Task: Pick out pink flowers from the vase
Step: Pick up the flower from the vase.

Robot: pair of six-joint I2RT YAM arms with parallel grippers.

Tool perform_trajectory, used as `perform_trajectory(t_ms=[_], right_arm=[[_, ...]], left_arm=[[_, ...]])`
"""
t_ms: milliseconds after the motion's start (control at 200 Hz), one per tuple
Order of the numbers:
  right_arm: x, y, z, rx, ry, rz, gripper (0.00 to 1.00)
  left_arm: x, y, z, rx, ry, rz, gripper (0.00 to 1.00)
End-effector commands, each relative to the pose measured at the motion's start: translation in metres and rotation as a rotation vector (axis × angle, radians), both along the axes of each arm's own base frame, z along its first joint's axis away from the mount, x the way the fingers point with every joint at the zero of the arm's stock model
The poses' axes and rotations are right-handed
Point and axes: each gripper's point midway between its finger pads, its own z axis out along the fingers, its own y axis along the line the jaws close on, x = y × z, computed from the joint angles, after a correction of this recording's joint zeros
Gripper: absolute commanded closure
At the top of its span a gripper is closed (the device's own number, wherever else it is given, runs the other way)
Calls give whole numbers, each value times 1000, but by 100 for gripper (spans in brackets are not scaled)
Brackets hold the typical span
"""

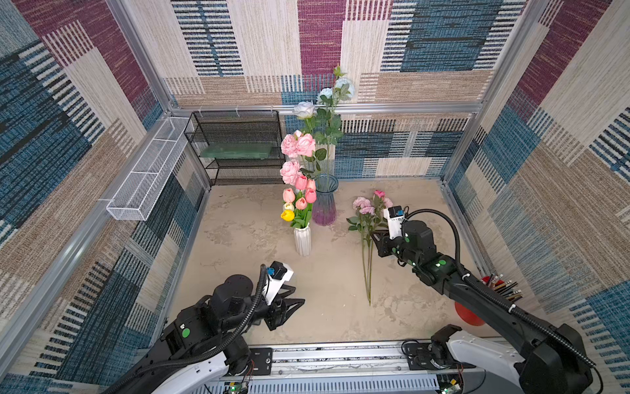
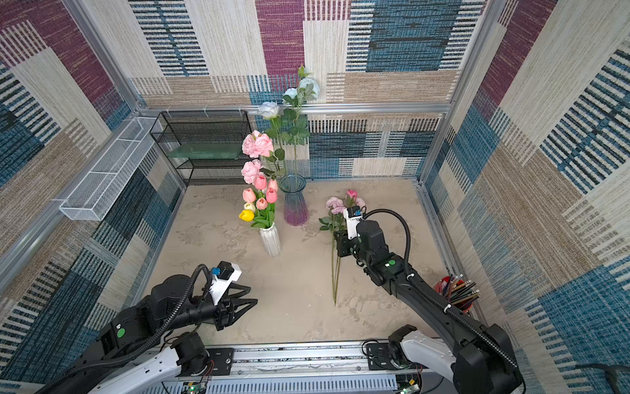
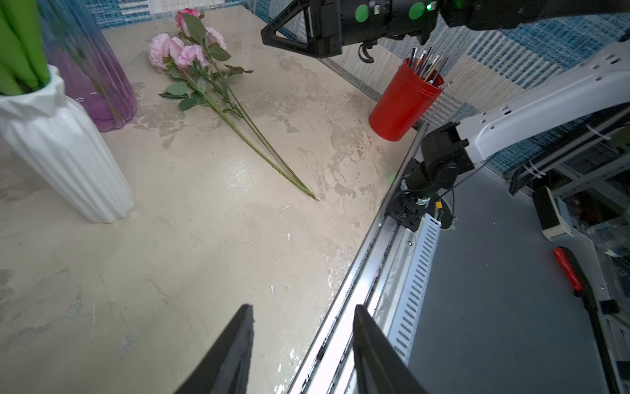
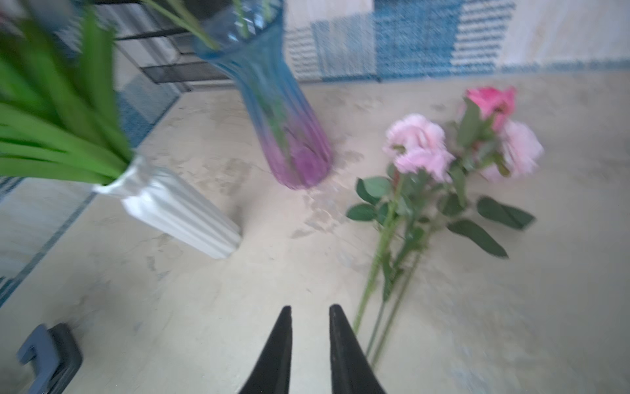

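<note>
Looking through the right wrist camera, I see the right gripper (image 4: 311,307) with its fingers a narrow gap apart and nothing between them; it hangs above the table just beside the green stems of the pink flowers lying there (image 4: 419,143). That bunch lies flat on the table to the right of the blue-and-purple glass vase (image 1: 325,204): pale-pink peonies (image 4: 414,133) and one hot-pink rose (image 4: 491,99), heads toward the back wall.

More pale-pink peonies (image 1: 298,145) stand in the glass vase, together with the pale blue-white roses (image 1: 304,109). The salmon-pink tulips (image 1: 301,196) sit in the white ribbed vase (image 1: 302,240) just in front of it, beside a yellow tulip (image 1: 287,215).

My left gripper (image 3: 303,307) is partly open and empty, high over the front left of the table, well apart from both vases. A red cup of pencils (image 3: 402,102) stands at the table's right edge.
</note>
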Motion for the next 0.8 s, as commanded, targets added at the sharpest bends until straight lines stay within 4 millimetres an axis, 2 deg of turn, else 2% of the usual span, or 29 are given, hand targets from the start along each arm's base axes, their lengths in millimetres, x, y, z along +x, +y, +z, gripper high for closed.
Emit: perform_trajectory(t_ms=[0, 70, 150, 210, 225, 336, 526, 721, 796], right_arm=[[-3, 42, 64, 9, -332, 231, 76], [0, 60, 82, -27, -451, 310, 74], [15, 80, 95, -40, -529, 382, 73], [31, 94, 103, -50, -566, 426, 72], [37, 99, 99, -57, -562, 438, 72], [70, 120, 104, -85, -619, 475, 68], [112, 139, 97, -121, -722, 476, 57], [145, 146, 77, -155, -738, 474, 56], [151, 150, 71, -138, -743, 477, 56]], left_arm=[[5, 11, 9, 3, -11, 68, 51], [4, 19, 12, 13, -10, 89, 51], [3, 27, 13, 34, -24, 109, 52], [4, 32, 11, 41, -46, 119, 52], [4, 33, 11, 40, -50, 122, 51], [3, 38, 19, -24, -105, 139, 51], [1, 53, 30, -79, -159, 183, 51], [1, 63, 36, -113, -195, 222, 51], [2, 64, 35, -110, -196, 230, 52]])
